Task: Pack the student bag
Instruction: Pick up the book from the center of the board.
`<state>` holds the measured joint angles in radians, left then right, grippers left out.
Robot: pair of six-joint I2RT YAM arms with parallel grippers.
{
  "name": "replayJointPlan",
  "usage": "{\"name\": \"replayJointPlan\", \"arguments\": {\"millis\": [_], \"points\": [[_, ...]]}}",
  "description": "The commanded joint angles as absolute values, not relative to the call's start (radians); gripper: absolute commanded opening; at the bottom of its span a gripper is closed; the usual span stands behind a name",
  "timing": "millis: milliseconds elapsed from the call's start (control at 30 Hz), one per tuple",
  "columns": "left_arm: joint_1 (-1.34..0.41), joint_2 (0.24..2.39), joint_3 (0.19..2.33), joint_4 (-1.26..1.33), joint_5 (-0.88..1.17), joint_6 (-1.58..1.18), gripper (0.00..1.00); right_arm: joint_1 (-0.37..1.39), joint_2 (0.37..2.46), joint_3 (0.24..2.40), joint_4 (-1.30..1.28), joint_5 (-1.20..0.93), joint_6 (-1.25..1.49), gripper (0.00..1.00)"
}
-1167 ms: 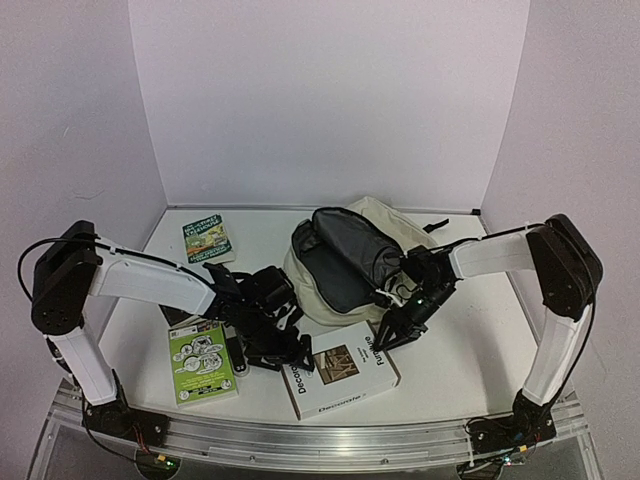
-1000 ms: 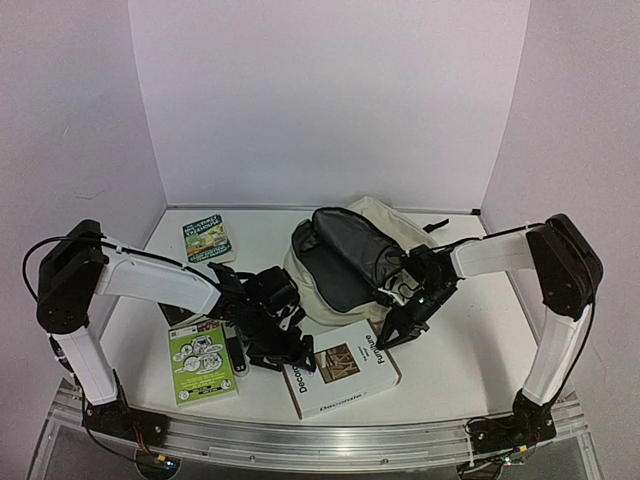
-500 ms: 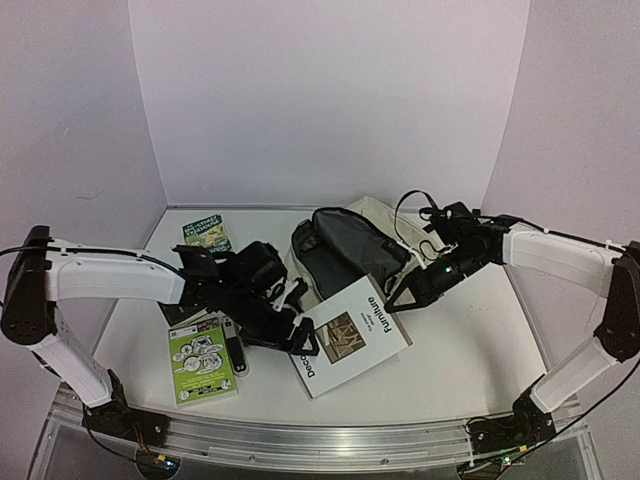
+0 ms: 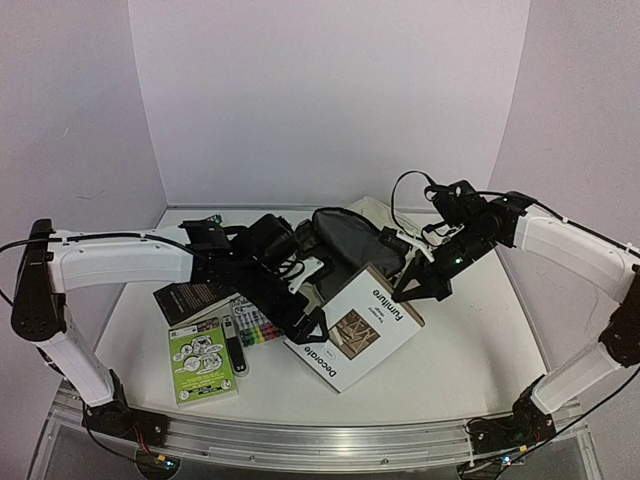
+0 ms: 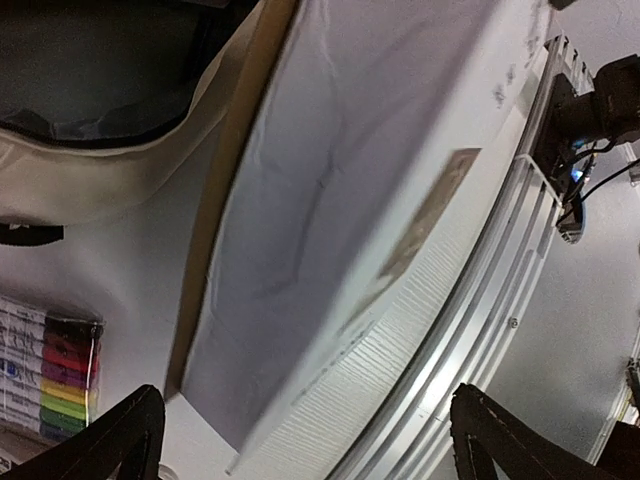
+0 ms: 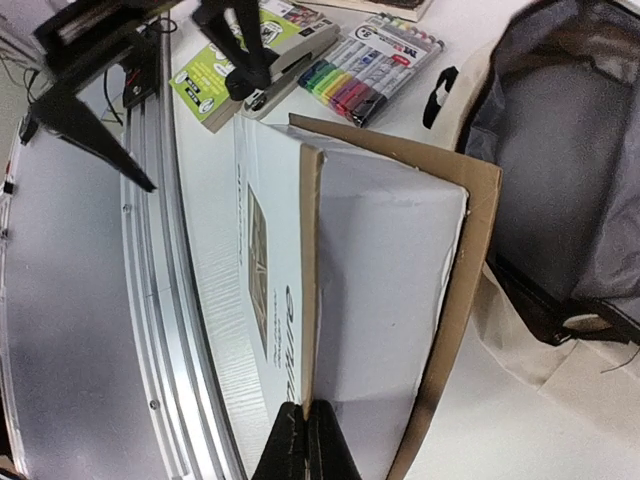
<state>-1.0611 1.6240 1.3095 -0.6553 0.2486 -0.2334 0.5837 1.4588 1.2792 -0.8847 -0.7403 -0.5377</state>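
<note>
Right tool (image 6: 305, 425) is clamped on the cover edge of the book (image 4: 355, 325) at its 2 o'clock corner, holding it tilted; the near corner may be touching the table (image 4: 470, 340), though that is hard to tell. Left tool (image 5: 310, 437) stands wide open and empty at the book's 9 o'clock side, near the markers (image 4: 255, 330). At 12 o'clock from the book, at the back of the table, the bag (image 4: 345, 245) lies unzipped with its grey lining showing.

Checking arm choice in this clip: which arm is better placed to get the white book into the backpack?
Right. The right gripper is shut on the edge of the book, holding it tilted up beside the open student bag; the left gripper is open, holding nothing.
</note>
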Motion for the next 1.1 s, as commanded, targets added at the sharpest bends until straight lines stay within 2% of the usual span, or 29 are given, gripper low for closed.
{"name": "replayJointPlan", "arguments": {"millis": [0,333,400,433,500,633,733,900,967,1067], "points": [[-1.049,1.646,1.369,-0.652,0.253,-0.103,1.0,0.627,1.393,1.33,-0.93,-0.675,-0.728,0.0],[-1.046,1.706,1.417,-0.563,0.421,-0.081,1.0,0.704,1.354,1.327,-0.916,-0.595,-0.895,0.0],[-1.046,1.72,1.427,-0.54,0.474,-0.089,0.96,0.705,1.369,1.34,-0.909,-0.587,-0.896,0.0],[-1.046,1.728,1.432,-0.532,0.499,-0.095,0.93,0.705,1.376,1.347,-0.906,-0.584,-0.895,0.0],[-1.046,1.737,1.443,-0.521,0.539,-0.12,0.8,0.705,1.396,1.367,-0.898,-0.583,-0.874,0.0],[-1.041,1.68,1.386,-0.431,0.528,-0.22,0.46,0.704,1.433,1.414,-0.86,-0.567,-0.757,0.02],[-1.001,1.593,1.302,-0.338,0.517,-0.356,0.3,0.697,1.449,1.443,-0.813,-0.528,-0.621,0.12],[-0.922,1.488,1.259,-0.282,0.488,-0.534,0.15,0.593,1.508,1.512,-0.724,-0.498,-0.386,0.38],[-0.879,1.455,1.249,-0.275,0.452,-0.619,0.13,0.536,1.575,1.584,-0.718,-0.488,-0.302,0.52],[-0.807,1.421,1.263,-0.302,0.317,-0.758,0.18,0.507,1.666,1.67,-0.713,-0.411,-0.239,0.64]]}}
